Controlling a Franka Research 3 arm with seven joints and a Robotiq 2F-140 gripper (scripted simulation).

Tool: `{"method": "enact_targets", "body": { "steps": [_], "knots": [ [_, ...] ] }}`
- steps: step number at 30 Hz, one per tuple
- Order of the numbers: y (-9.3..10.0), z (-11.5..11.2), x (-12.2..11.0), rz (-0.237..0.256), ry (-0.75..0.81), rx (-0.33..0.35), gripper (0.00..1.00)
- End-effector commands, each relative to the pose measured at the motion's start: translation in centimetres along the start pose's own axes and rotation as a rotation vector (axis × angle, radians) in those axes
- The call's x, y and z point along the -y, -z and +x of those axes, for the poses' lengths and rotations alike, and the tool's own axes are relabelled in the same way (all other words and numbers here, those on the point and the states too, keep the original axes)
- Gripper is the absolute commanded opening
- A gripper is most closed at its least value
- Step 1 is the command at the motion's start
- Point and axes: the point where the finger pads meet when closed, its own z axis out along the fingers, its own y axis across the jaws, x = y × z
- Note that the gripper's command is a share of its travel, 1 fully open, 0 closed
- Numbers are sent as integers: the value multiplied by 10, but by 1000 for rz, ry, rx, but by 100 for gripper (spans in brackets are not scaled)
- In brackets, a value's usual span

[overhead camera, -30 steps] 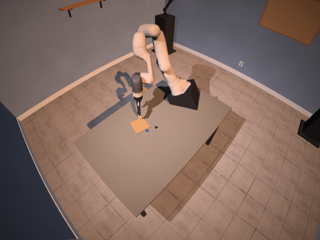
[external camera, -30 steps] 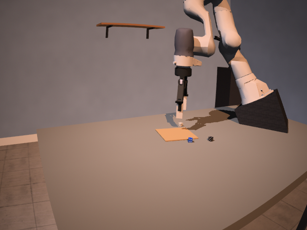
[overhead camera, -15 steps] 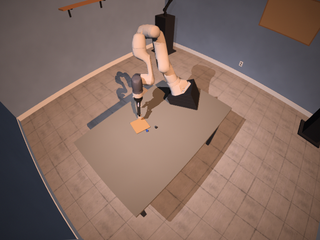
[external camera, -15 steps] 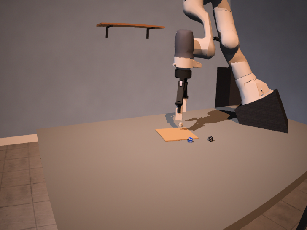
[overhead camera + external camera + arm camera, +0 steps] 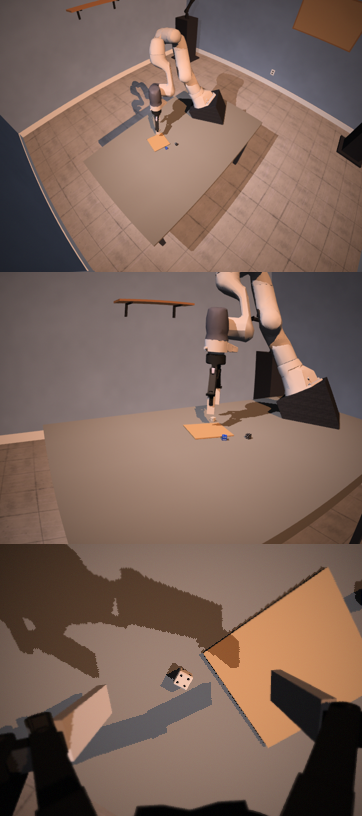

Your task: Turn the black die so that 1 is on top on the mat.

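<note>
Above the white die, just beyond the mat, the gripper is hovering wide open, holding nothing. The black die is lying off the mat, near the blue die. The task is apparently still awaiting its grasp; the next move is calling for clearing the white die and lining up over the black one.

An orange-brown shelf on dark brackets juts from the grey wall.

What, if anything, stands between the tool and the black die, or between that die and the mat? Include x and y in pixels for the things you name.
Nothing visible blocks the tool [image 5: 214,409] [image 5: 188,692]. The blue die [image 5: 166,148] [image 5: 224,437] sits by the mat's [image 5: 158,142] [image 5: 207,431] [image 5: 290,644] near corner, beside the black die's [image 5: 176,144] [image 5: 248,436] path.
</note>
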Motion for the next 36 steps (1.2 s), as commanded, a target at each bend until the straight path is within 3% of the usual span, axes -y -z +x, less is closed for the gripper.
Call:
{"method": "enact_targets", "body": {
  "steps": [1,36],
  "knots": [
    [0,-1,-2,-4,-8,0,100],
    [0,1,-6,-4,-8,0,100]
  ]
}}
